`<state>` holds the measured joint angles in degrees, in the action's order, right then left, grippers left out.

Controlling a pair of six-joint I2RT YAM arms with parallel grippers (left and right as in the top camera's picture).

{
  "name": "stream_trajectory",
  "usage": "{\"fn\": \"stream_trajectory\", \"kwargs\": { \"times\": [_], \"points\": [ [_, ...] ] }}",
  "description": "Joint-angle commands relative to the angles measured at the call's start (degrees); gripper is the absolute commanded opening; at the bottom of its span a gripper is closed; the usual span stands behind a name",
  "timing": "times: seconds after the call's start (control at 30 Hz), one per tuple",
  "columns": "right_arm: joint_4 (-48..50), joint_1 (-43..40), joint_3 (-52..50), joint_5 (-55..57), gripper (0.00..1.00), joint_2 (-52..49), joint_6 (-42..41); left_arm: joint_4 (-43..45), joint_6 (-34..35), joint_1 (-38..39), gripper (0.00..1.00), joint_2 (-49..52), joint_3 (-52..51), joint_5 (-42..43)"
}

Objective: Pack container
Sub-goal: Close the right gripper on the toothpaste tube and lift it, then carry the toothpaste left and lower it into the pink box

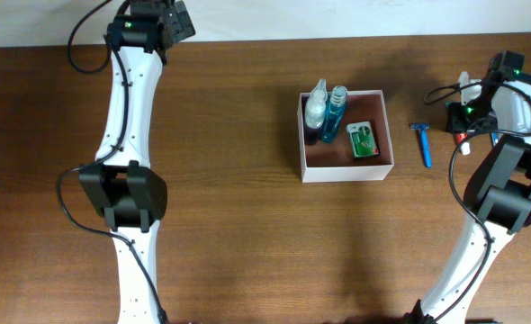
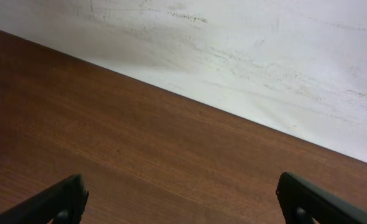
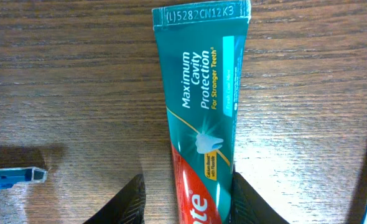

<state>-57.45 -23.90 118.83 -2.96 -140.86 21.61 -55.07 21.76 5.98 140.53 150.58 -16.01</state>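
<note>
The container [image 1: 346,174] is a square white-walled box with a pinkish-brown floor at the table's middle right. It holds a clear spray bottle [image 1: 316,110], a blue bottle [image 1: 336,112] and a green-and-white soap box [image 1: 364,139]. A teal and red toothpaste tube [image 3: 202,112] lies flat on the table right of the container. My right gripper [image 3: 186,202] is open and straddles the tube's lower end; the right finger touches it and a gap shows at the left finger. In the overhead view this gripper [image 1: 468,112] covers most of the tube. My left gripper [image 2: 183,202] is open and empty.
A blue razor [image 1: 422,144] lies between the container and the right gripper; its head shows in the right wrist view [image 3: 9,180]. The left gripper [image 1: 177,18] is at the far back left by the white wall [image 2: 264,56].
</note>
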Motion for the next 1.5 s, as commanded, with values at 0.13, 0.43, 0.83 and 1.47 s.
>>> {"fn": "stream_trajectory", "kwargs": {
  "times": [0.13,0.43,0.83,1.47],
  "points": [
    [-1.7,0.0,0.2,1.0,0.30,-2.6,-4.7,0.1,0.5,-0.1,0.99,0.3,0.4,0.2],
    [-5.4,0.1,4.0,1.0,0.19,-2.5,-6.2,0.1,0.5,-0.1,0.99,0.3,0.4,0.2],
    [-11.1,0.8,14.2,0.0,0.11,-2.5,-6.7,0.1,0.5,-0.1,0.99,0.3,0.4,0.2],
    [-39.4,14.9,43.5,-4.4,0.11,-1.5,-11.7,0.1,0.5,-0.1,1.00,0.3,0.4,0.2]
  ]
}}
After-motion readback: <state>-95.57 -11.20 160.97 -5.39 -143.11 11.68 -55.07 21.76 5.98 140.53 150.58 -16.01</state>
